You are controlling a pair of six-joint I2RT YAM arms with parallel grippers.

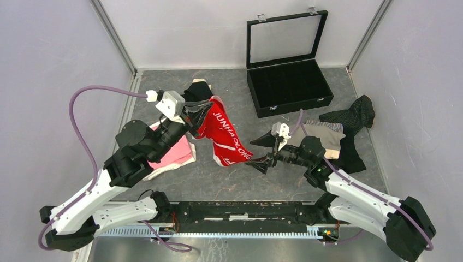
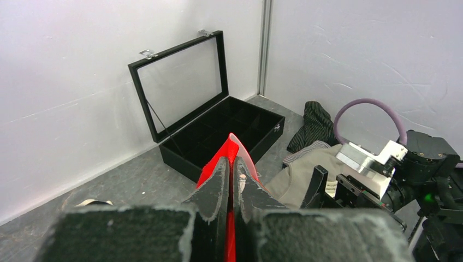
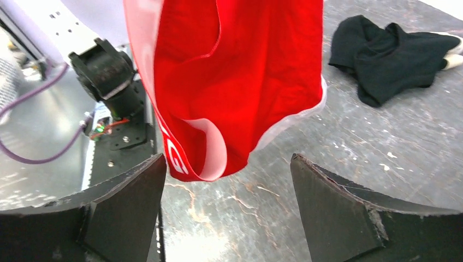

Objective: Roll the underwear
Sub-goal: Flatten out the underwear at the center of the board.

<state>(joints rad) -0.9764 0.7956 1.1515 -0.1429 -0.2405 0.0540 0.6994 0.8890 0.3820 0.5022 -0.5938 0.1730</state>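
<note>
Pinching red underwear [image 1: 224,134] in the clenched left gripper [image 1: 191,116], left of centre in the top view, dangling it limp over the table [image 1: 218,183]. Holding the right gripper [image 1: 263,152] spread wide, empty, just right of it. Seeming light, soft, floppy; probably best taken at the lower hem. Showing that hem before the fingers [image 3: 125,202] only in the right wrist view.

left gripper [image 2: 232,166] pinched, right gripper [image 3: 229,164] wide

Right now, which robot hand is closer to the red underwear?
Left. The left end effector is shut on the red underwear, holding it up by an edge. The right end effector is open beside the hanging lower end and appears not to touch it.
</note>
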